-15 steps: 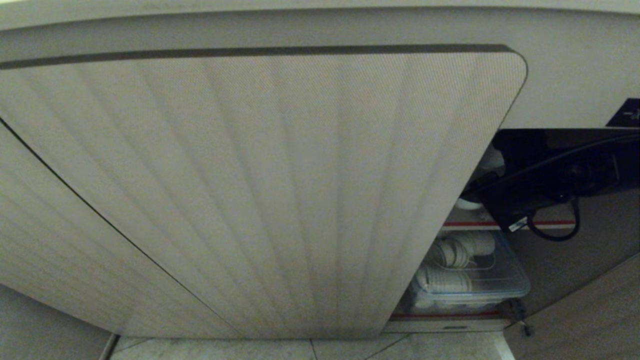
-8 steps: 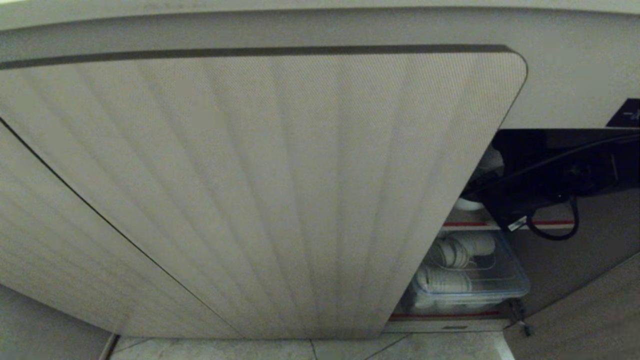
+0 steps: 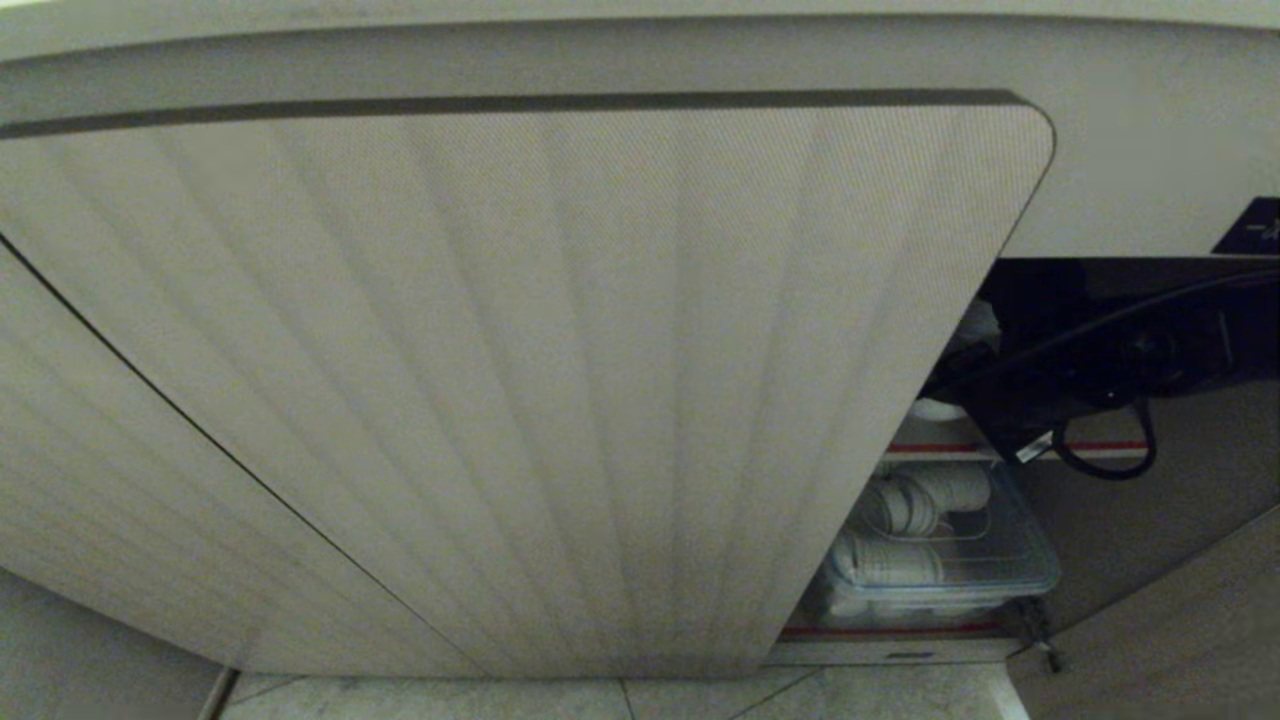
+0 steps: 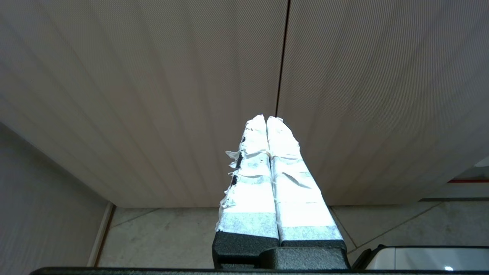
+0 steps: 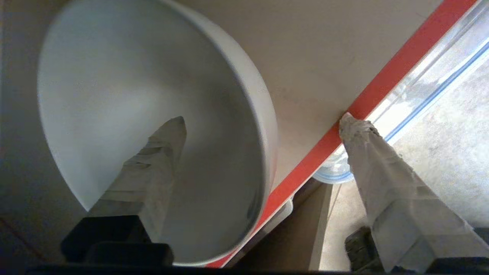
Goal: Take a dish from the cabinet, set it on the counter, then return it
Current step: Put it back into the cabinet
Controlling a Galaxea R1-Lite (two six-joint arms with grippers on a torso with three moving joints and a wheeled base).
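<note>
Right gripper (image 5: 263,122) spread wide astride the bowl (image 5: 114,84) rim on the shelf (image 5: 324,57); glazed, rigid, breakable, best pinched at the rim. Left gripper (image 4: 266,120) closed.

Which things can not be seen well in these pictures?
- Head view: the right pincer is hidden inside the dark cabinet; the ribbed door covers most shelves.
- Right wrist view: the bowl is cut off by the edge, its foot hidden.
- Counter: only its front edge shows, in the head view.

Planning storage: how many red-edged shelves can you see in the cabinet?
2: an upper shelf under the white bowl, a lower shelf under the clear tub. The door may hide more.
</note>
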